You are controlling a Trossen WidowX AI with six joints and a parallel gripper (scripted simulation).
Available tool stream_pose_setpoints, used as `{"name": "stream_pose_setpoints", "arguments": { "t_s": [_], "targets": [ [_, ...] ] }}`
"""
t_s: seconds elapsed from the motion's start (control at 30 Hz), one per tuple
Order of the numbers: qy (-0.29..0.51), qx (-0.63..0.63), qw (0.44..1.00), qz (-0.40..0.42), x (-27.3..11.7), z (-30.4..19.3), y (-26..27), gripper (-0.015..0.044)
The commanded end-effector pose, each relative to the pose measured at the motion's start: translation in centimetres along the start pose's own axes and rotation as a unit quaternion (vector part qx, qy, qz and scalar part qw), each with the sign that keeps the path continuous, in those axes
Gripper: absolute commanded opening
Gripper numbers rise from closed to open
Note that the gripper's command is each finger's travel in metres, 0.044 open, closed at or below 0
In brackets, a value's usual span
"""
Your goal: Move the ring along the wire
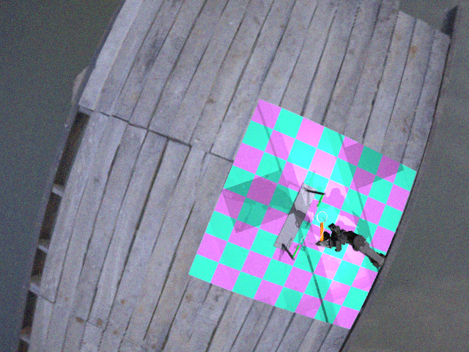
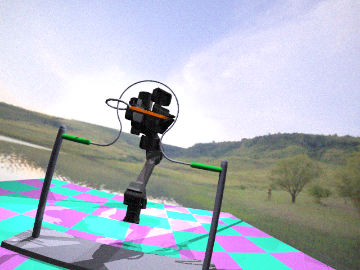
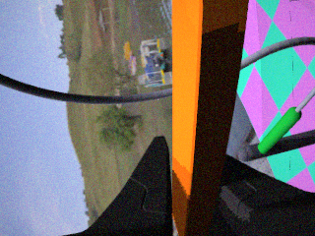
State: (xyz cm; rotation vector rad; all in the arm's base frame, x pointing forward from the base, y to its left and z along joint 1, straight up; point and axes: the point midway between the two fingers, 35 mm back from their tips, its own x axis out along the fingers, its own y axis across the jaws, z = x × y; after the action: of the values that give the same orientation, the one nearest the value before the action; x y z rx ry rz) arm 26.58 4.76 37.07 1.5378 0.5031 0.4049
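My gripper [image 1: 322, 241] [image 2: 170, 117] [image 3: 170, 145] is shut on the orange handle [image 1: 322, 228] [image 2: 148, 111] [image 3: 187, 98] near its end away from the ring. The ring [image 1: 321, 211] [image 2: 106, 100] is around the left side of the grey wire's arch [image 2: 148, 81] in the exterior view, with the wire passing through it. Any contact there is too small to tell. The left green part [image 2: 76, 139] [image 1: 320, 199] is below the ring; the right green part [image 2: 206, 166] [image 1: 296, 250] is at the other post. Grey wire [image 3: 98, 99] also crosses behind the handle in the wrist view.
The left post [image 2: 48, 183] [image 1: 314, 191] and right post [image 2: 215, 215] [image 1: 287, 251] stand on a grey base [image 2: 66, 247] over the checkered mat [image 1: 261, 167]. The wire's right side [image 2: 178, 110] curves close beside the gripper fingers in the exterior view; the depth gap is unclear.
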Motion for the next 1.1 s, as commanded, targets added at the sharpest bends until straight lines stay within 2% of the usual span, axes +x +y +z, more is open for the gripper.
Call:
{"name": "stream_pose_setpoints", "arguments": {
  "t_s": [0.0,1.07],
  "targets": [
    [-0.002,-0.019,1.000,-0.012,0.0,0.0,0.1,-0.0150],
    [-0.016,-0.149,0.981,-0.121,0.0,0.2,-1.4,-0.0150]
  ]
}}
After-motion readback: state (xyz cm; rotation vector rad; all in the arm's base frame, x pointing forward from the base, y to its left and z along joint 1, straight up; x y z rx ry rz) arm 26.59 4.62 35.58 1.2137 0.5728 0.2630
